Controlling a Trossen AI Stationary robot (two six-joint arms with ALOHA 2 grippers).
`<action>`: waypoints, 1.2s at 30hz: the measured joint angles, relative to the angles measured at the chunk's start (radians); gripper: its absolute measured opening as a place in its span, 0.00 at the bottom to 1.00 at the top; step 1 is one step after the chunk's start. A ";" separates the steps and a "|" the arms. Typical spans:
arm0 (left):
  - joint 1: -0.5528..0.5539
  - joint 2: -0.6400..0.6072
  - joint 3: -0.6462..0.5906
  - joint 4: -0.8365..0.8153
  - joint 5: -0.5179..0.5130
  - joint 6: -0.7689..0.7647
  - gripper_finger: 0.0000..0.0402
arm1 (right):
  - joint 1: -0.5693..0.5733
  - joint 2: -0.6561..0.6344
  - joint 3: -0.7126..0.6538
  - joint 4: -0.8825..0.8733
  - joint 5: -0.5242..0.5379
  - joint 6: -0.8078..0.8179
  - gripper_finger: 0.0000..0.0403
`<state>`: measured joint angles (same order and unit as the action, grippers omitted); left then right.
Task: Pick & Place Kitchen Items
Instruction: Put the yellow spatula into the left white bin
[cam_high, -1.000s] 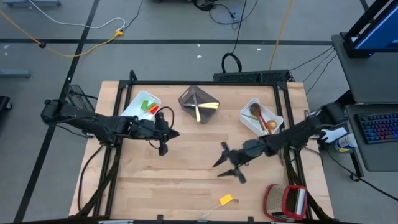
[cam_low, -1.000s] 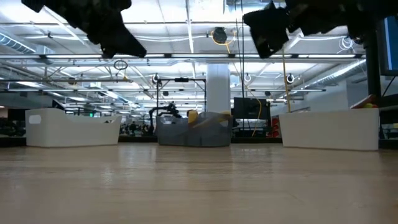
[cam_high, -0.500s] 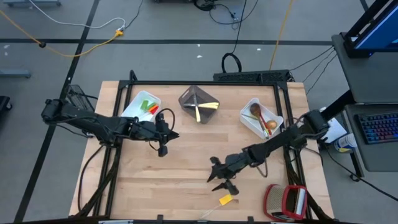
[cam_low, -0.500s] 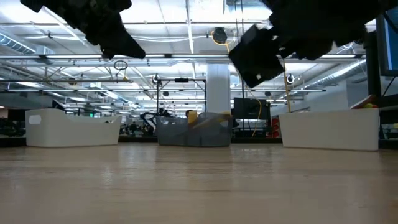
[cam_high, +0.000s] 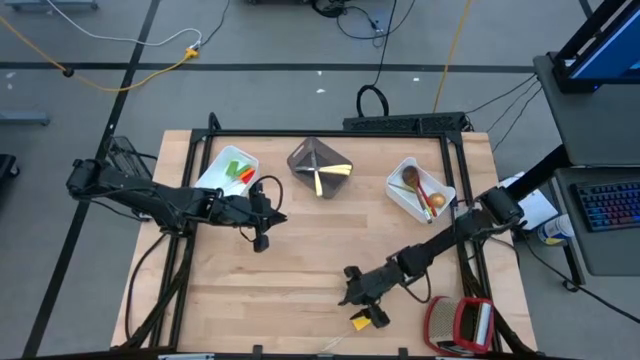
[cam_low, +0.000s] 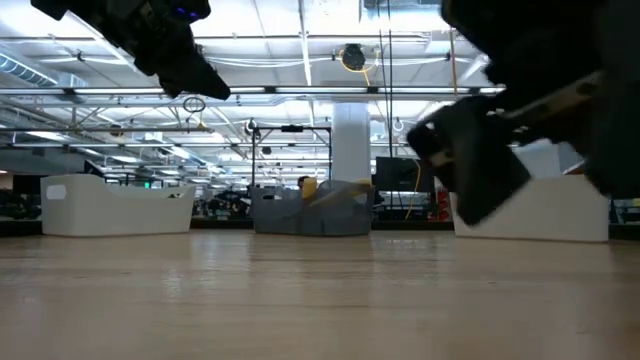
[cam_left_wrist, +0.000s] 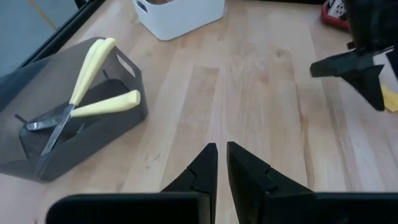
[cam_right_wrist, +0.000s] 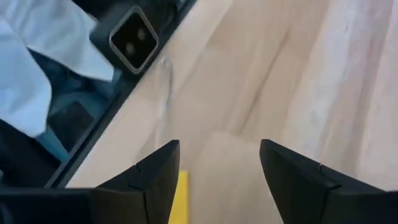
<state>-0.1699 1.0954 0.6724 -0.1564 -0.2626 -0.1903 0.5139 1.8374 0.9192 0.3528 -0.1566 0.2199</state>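
Note:
A small yellow piece (cam_high: 360, 322) lies flat on the wooden table near its front edge. My right gripper (cam_high: 362, 306) hangs open low over it, reaching in from the right. In the right wrist view the yellow piece (cam_right_wrist: 181, 194) shows beside one finger (cam_right_wrist: 155, 177); whether they touch, I cannot tell. My left gripper (cam_high: 262, 236) hovers shut and empty above the table's left middle, clear of everything. Pale-handled knives (cam_left_wrist: 93, 81) lie in the grey bin (cam_high: 320, 168). Green and red utensils (cam_high: 240, 172) lie in the left white bin, and a wooden spoon (cam_high: 412, 180) in the right white bin.
Three bins stand in a row along the far side: a white bin (cam_high: 215, 172), the grey bin in the middle and a white bin (cam_high: 400, 195). A bulky red-and-silver object (cam_high: 460, 325) sits at the near right corner, close beside my right arm. Bare wood lies between the arms.
My right gripper has gone down and toward the table's near edge and a little to the left, tipping its fingers lower, and now hangs over the yellow piece. The piece has stayed where it was.

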 joint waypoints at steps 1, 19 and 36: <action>0.000 0.000 0.000 -0.005 0.000 -0.003 0.09 | 0.015 0.000 0.000 -0.013 0.017 0.003 0.55; -0.001 0.000 0.000 -0.006 0.000 -0.028 0.09 | 0.231 0.031 -0.009 -0.241 0.351 0.005 0.56; -0.001 0.000 0.000 -0.005 0.000 -0.027 0.09 | 0.221 0.058 -0.168 -0.109 0.350 0.138 0.34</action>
<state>-0.1707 1.0954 0.6724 -0.1612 -0.2626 -0.2176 0.7350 1.8950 0.7515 0.2439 0.1937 0.3576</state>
